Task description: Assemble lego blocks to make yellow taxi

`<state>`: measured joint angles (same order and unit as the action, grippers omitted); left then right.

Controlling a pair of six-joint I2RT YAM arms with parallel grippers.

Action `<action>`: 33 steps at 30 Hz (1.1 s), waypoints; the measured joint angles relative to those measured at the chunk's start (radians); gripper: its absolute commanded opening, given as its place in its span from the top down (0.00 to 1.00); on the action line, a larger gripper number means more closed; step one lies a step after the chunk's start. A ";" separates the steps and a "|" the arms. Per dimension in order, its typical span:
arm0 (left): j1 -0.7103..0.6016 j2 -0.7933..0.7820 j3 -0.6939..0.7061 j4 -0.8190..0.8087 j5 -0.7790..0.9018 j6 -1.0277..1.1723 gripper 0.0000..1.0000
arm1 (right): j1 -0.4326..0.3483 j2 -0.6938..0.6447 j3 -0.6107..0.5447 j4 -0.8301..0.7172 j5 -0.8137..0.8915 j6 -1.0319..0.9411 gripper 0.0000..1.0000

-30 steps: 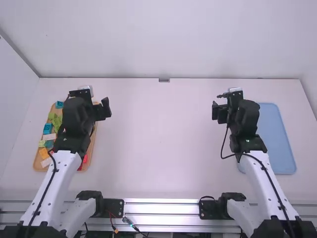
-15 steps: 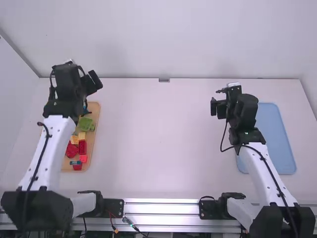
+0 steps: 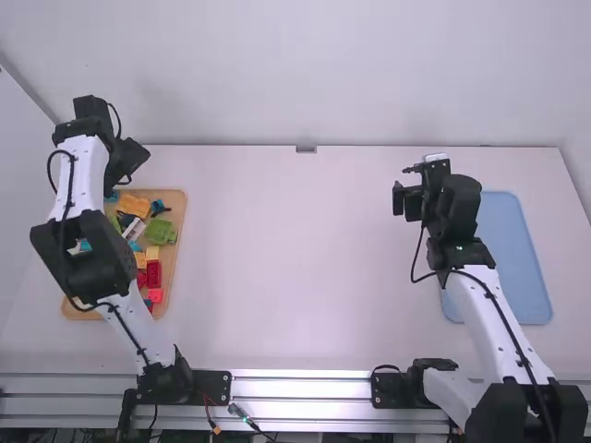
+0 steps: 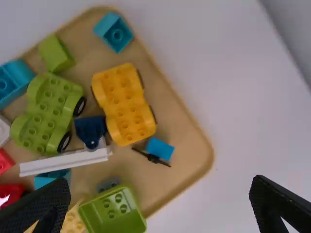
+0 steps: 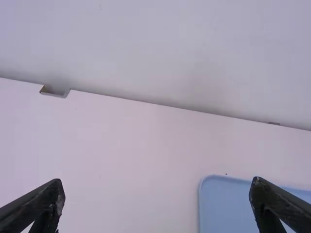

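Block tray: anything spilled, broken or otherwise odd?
Nothing stands out. Bricks in the wooden tray lie jumbled, as loose parts would. The yellow car base and green car base sit studs up, no damage visible. I see no spill over the rim.

A robotics lab is suggested by a left arm and right arm set at a metal-railed worktop.

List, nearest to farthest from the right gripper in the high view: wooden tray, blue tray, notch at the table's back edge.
1. Blue tray, table's right side
2. Notch, middle of the back edge
3. Wooden tray, left side
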<state>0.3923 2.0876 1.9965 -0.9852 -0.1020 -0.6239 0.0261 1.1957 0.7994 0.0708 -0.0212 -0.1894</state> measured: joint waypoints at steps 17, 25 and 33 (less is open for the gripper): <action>0.019 0.282 0.118 -0.041 0.067 -0.137 0.06 | 0.001 0.000 0.000 0.000 -0.004 0.002 0.01; 0.019 0.282 0.060 0.025 0.065 -0.160 0.10 | 0.001 0.000 0.000 0.000 -0.007 0.003 0.01; 0.019 0.282 0.004 0.079 0.021 -0.193 0.14 | 0.002 0.000 0.000 -0.004 -0.005 0.004 0.01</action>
<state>0.4114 2.3692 2.0006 -0.9062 -0.0807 -0.8165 0.0280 1.1957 0.7994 0.0666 -0.0265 -0.1856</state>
